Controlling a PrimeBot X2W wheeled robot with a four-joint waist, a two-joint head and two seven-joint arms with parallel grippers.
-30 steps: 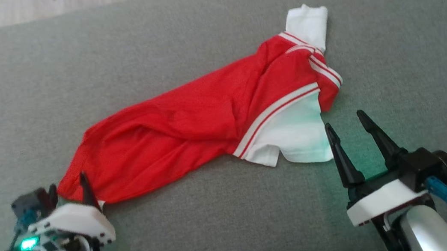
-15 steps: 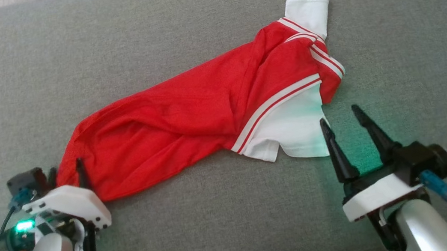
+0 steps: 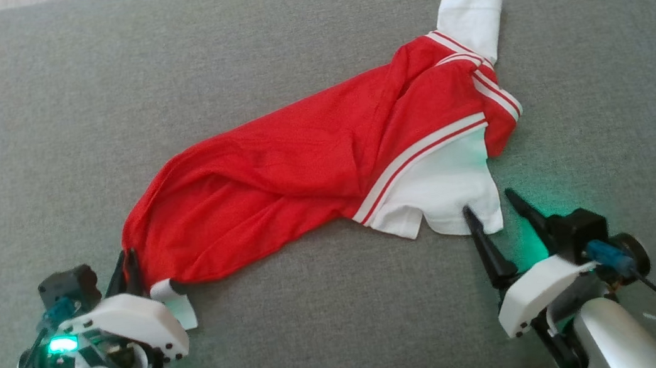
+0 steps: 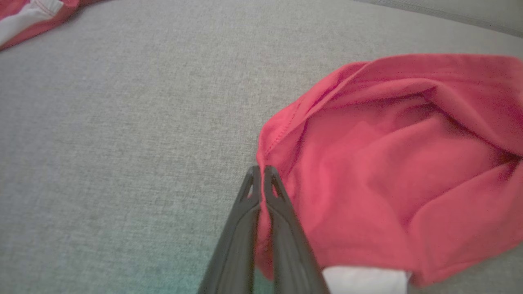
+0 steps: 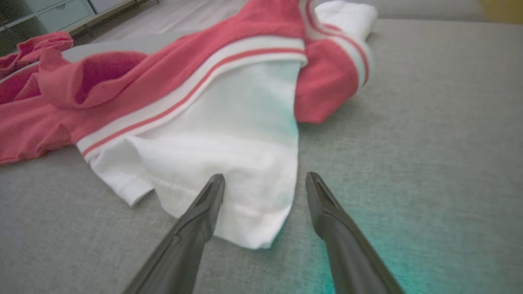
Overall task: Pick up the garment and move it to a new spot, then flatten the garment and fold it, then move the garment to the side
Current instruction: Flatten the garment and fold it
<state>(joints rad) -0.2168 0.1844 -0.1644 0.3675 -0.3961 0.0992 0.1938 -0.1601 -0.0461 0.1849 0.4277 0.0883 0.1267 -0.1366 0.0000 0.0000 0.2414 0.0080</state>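
With my left end effector [image 3: 129, 270] pinched shut on the garment [image 3: 300, 162] hem, I'd slide the wide-open right end effector [image 3: 486, 200] deeper onto the white sleeve [image 3: 453, 193] before closing.

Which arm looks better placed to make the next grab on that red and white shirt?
The right. The right gripper has its jaws open astride the corner of the white sleeve, so closing should catch it. The left gripper is shut on the red hem of the shirt.
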